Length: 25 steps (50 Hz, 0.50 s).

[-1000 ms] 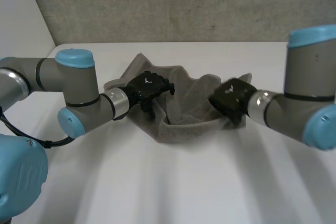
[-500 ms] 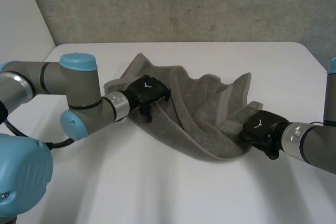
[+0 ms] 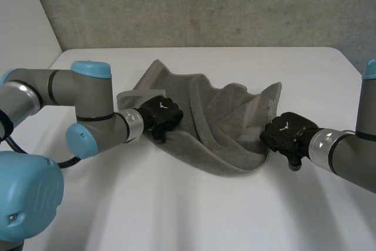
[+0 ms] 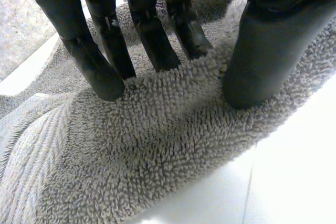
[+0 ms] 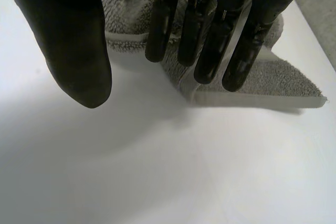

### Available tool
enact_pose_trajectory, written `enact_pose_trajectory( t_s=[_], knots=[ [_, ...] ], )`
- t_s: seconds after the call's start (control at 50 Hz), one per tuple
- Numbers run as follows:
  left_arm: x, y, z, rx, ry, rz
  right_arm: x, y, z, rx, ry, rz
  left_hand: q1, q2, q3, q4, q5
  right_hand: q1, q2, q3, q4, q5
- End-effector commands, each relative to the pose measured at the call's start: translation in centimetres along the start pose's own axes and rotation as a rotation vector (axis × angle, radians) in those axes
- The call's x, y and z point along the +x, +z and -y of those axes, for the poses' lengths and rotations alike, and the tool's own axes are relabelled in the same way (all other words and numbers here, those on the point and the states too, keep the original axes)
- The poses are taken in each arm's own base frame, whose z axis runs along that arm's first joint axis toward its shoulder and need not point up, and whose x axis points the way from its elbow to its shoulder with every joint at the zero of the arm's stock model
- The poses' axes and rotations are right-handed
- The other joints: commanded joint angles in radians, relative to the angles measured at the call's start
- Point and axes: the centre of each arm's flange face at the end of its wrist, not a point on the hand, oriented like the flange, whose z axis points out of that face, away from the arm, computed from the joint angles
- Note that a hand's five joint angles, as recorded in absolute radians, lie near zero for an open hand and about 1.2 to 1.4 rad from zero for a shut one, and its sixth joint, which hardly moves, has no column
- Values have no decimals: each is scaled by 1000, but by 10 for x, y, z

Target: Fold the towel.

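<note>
**As the grey terry towel [image 3: 226, 127] is spread wider, it is released by the right hand [image 3: 286, 134]**

Where the white table [image 3: 176, 204] lies nearest, in front of the towel, a smooth matte surface is presented. At the towel's near right corner the right hand is held just beside the cloth. Its straight fingers [image 5: 210, 35] and thumb are spread, with nothing between them. A second ago it was raised at the towel's right edge with the cloth bunched between the hands.

At the towel's left edge the left hand [image 3: 160, 114] has been lowered. Its straight fingers [image 4: 152, 40] and thumb are pressed into the looped pile, and the towel is gripped between them.

The towel has thus been drawn out wider but is left rumpled. Soft ridges rise across its far half, and a flat woven band runs along the hem. No fold is judged begun, so smoothing is probably needed first.

Beyond the towel a rough grey concrete wall [image 3: 205, 4] is seen.
</note>
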Motion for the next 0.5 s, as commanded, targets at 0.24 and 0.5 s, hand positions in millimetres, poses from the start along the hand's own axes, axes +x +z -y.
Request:
enact_pose_trajectory(
  t_s=[0.24,0.5],
  knots=[
    [-7,-59,29,-3,-11,80,0,5,4,72,33,-10,-76,-85,519,-94,362,36,37,41,41,57],
    [33,-121,11,-61,-100,66,-6,-7,18,148,24,30,-76,-85,519,-94,362,36,37,41,41,57]
  ],
)
